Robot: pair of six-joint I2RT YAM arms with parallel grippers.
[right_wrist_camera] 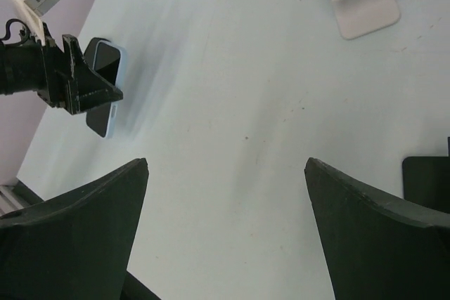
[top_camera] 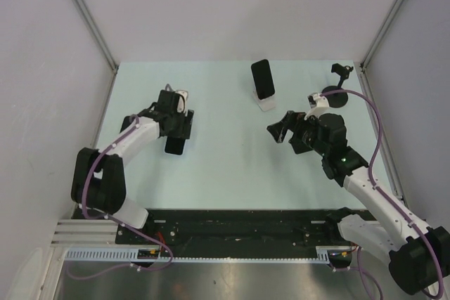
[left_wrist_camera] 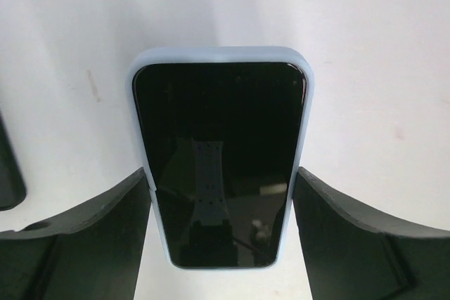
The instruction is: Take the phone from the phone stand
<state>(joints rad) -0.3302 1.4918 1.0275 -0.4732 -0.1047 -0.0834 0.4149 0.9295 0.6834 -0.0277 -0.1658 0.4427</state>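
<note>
One pale green table [top_camera: 225, 173] fills my overhead view. The left arm [top_camera: 133, 138] reaches out to about 9 o'clock of its middle and the right arm [top_camera: 365, 184] to about 3 o'clock.

At 12 o'clock a black phone [top_camera: 263, 78] leans upright in a small white stand [top_camera: 266, 105], well apart from both arms. Neither gripper touches it.

At 2 o'clock, near the right edge, sits a black round-based holder [top_camera: 337, 98] with a small clamp on top.

The left gripper [top_camera: 176, 137] is closed around a second, blue-cased phone [left_wrist_camera: 221, 159]. It faces screen up, and in the left wrist view the dark fingers [left_wrist_camera: 105, 230] press against both long sides of the case. This phone is raised off the table.

The right gripper [right_wrist_camera: 225, 165] hangs partly over a black object on the table with its fingers spread wide and nothing between them, at 5 o'clock from the white stand.
</note>
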